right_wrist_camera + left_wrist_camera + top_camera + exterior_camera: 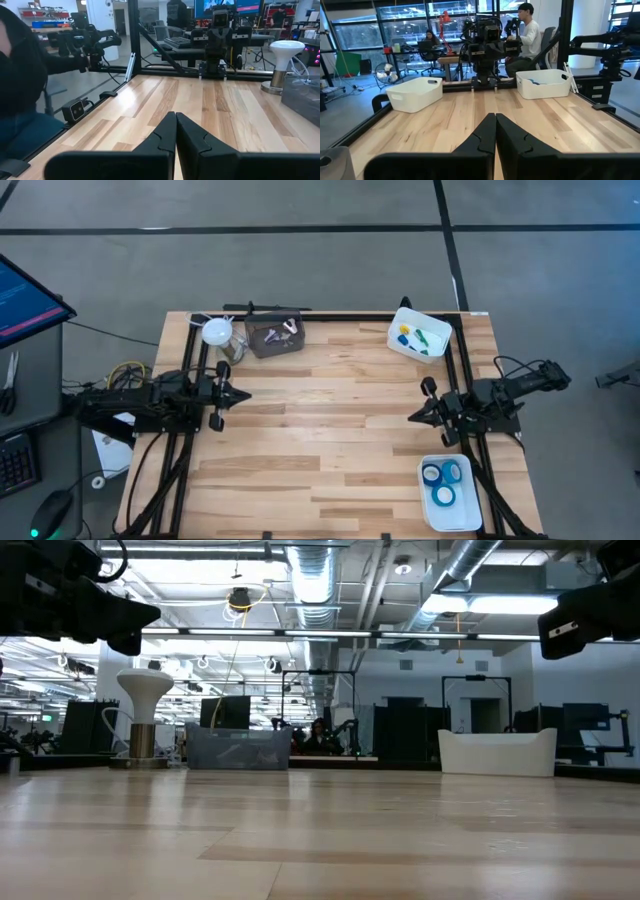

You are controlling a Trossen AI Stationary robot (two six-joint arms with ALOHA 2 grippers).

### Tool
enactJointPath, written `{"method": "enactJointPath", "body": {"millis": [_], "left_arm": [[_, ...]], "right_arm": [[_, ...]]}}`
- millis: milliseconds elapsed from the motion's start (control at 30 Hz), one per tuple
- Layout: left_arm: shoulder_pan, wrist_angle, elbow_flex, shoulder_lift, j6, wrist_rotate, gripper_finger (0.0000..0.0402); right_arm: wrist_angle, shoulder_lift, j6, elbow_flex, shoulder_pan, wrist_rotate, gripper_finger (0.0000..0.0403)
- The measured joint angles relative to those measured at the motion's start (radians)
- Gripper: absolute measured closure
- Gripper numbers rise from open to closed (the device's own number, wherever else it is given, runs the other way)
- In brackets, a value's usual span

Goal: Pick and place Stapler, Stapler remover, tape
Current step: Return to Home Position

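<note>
Tape [443,496]: three blue rolls with white cores, lying together inside a white bin [452,521] at the lower right of the high view, by the near right corner of the table [330,440]. Sweep left to right in the high view. Monitor [30,300] is off the table at the upper left. Left arm [140,402] lies across the table's left edge, with the left gripper [240,393] at mid-left of frame pointing toward the table centre. Left wrist view shows its fingers [482,135] pressed flat together, tips touching. White mushroom-shaped stand [217,332] sits at the upper left of the table. Dark bin [270,350] is just beside it on the right, with staple removers [283,330] inside. Second white bin [412,313] is at the upper right, with small coloured pieces [405,338] in it: yellow, blue, green. Right gripper [412,416] is at mid-right of frame, pointing toward the centre and facing the left gripper, well apart from it. It sits between the two white bins and touches neither. Right arm [510,392] runs off the right edge. Right wrist view: fingers [162,135] closed on each other. Low view: both arms sit high in the upper corners, above the tabletop.
</note>
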Motion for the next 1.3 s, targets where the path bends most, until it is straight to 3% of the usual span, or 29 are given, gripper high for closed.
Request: {"method": "enactJointPath", "body": {"millis": [1300], "left_arm": [[0.000, 0.015, 0.000, 0.000, 0.000, -0.001, 0.0399]], "right_arm": [[-0.001, 0.000, 0.000, 0.000, -0.001, -0.001, 0.0403]]}}
